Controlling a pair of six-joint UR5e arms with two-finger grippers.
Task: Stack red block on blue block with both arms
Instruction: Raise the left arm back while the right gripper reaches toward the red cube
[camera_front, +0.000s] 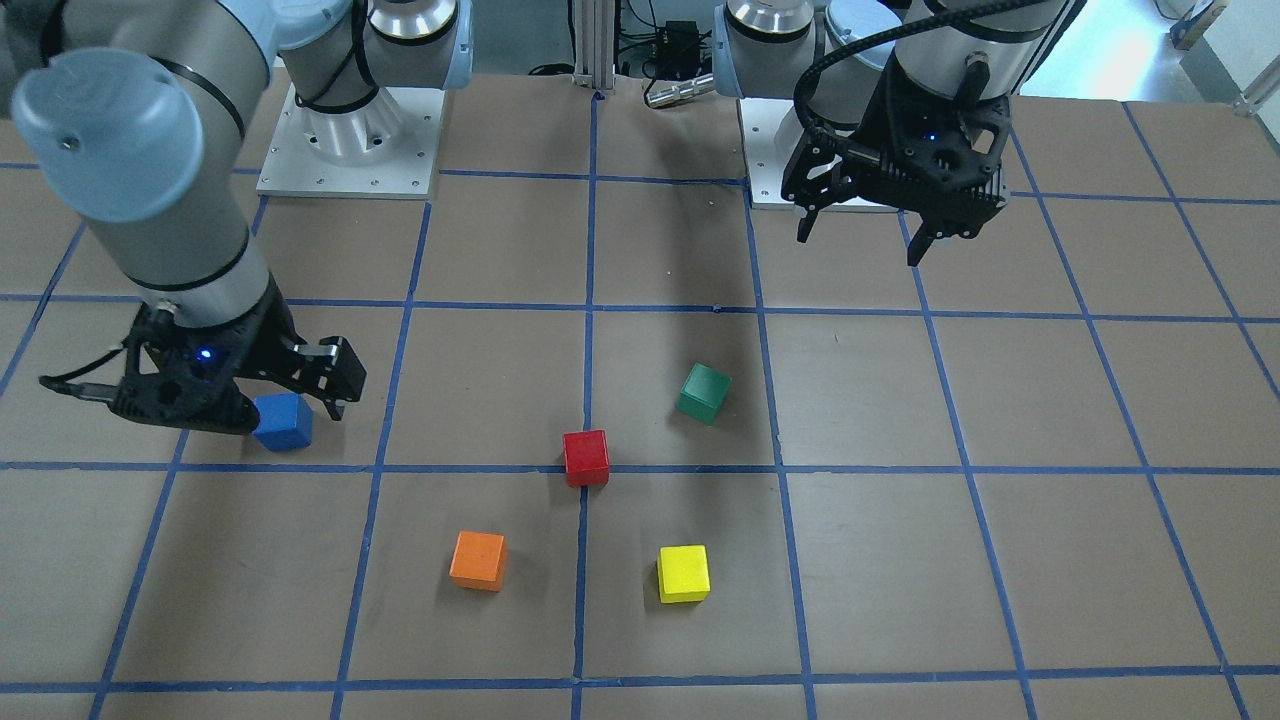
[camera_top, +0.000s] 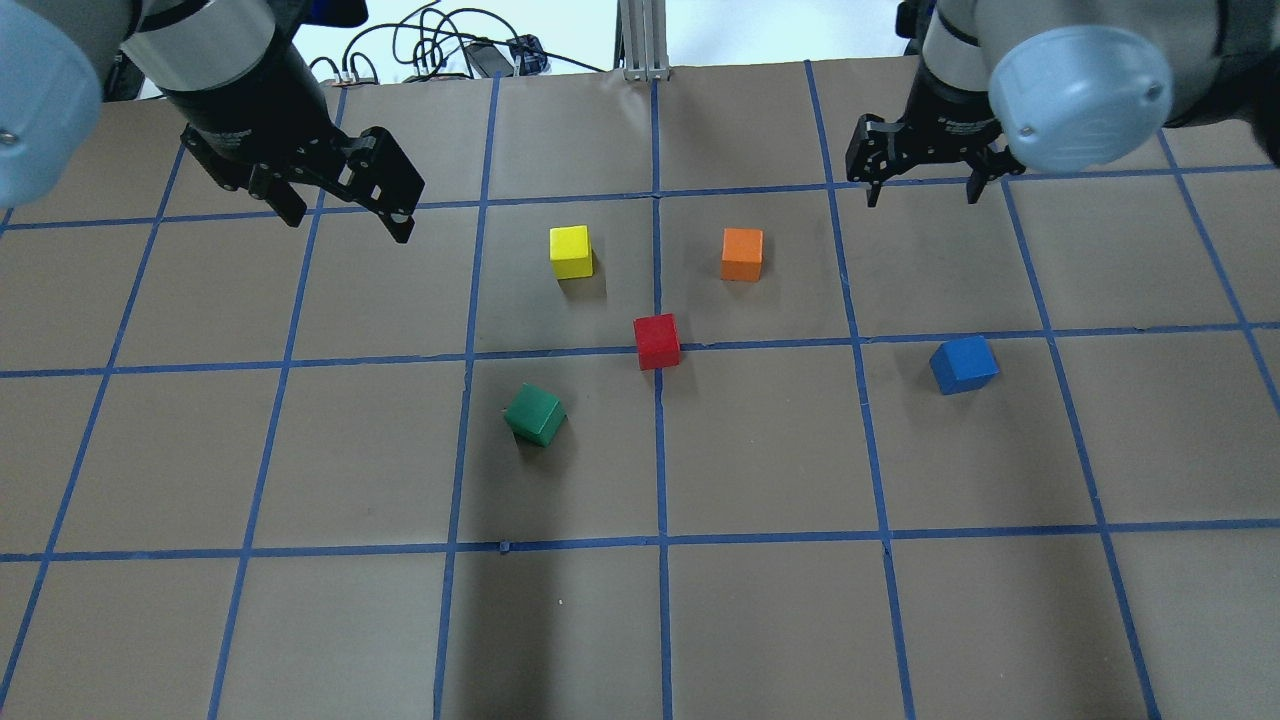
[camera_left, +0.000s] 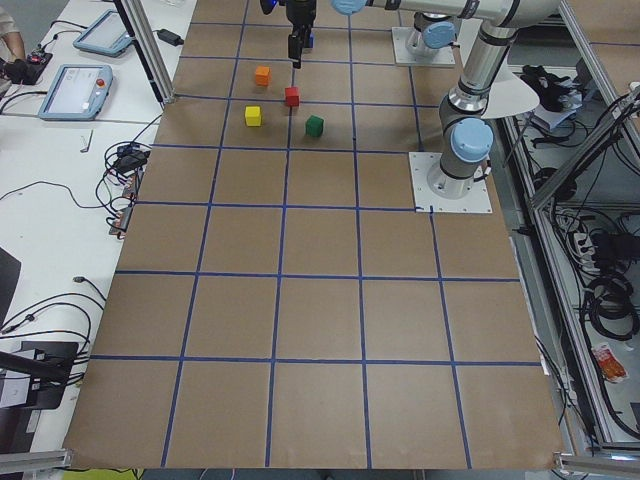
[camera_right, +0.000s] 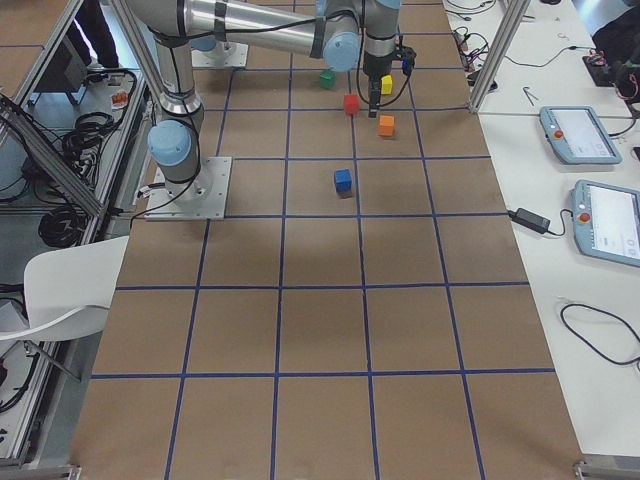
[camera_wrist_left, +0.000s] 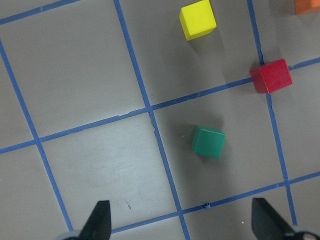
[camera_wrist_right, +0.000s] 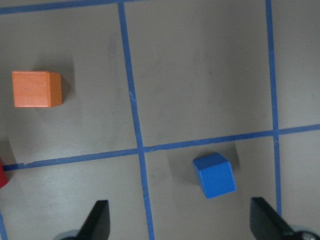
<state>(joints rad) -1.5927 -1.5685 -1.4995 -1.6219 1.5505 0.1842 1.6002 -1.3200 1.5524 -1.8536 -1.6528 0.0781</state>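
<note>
The red block (camera_front: 586, 457) sits on a blue tape line near the table's middle; it also shows in the overhead view (camera_top: 657, 341) and the left wrist view (camera_wrist_left: 270, 76). The blue block (camera_front: 283, 421) sits alone on my right side and shows in the overhead view (camera_top: 964, 364) and the right wrist view (camera_wrist_right: 214, 175). My right gripper (camera_front: 295, 395) hangs open and empty above the table over the blue block, apart from it. My left gripper (camera_front: 860, 245) is open and empty, held high on my left side, away from the red block.
A green block (camera_top: 535, 414), a yellow block (camera_top: 571, 251) and an orange block (camera_top: 742, 254) stand around the red block. The arm bases (camera_front: 350, 150) are at the table's robot side. Brown table with a blue tape grid (camera_top: 660, 540).
</note>
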